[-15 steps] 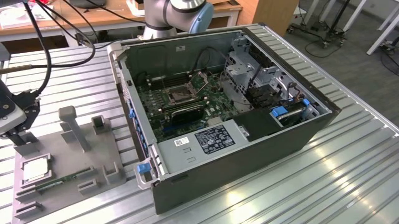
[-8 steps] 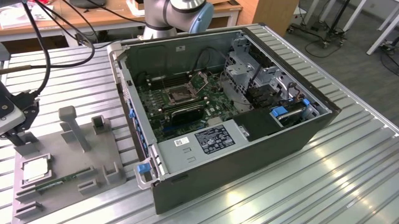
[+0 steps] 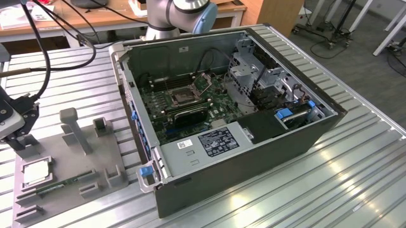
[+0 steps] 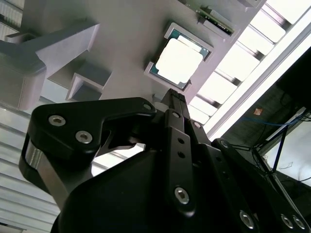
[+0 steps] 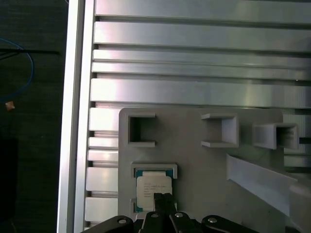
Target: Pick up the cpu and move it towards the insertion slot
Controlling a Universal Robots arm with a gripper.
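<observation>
Plainly the pick-up is the step in hand, and it is not yet done. The chip (image 5: 154,186) lies flat in its shallow pocket on the grey holder plate (image 5: 194,165), silver face up. The gripper (image 5: 163,198) hangs over the chip's edge with its two fingers pressed together and nothing between them (in both wrist views they read as one narrow dark tip). That tip does not touch the chip but hovers above it.

In the exterior view the plate lies on the slatted metal table (image 3: 355,180) at the exterior view's left, with a thin green memory stick (image 3: 60,185) just beside the chip. The socket (image 3: 182,97), a dark square in a shiny frame, sits on the green board inside the open computer case (image 3: 254,175), well apart from the chip.

By my judgement a grasp calls for the fingers to spread wider than the chip, centre over it and close level on two opposite edges. That way it would lift without tipping or catching the pocket's lip.
</observation>
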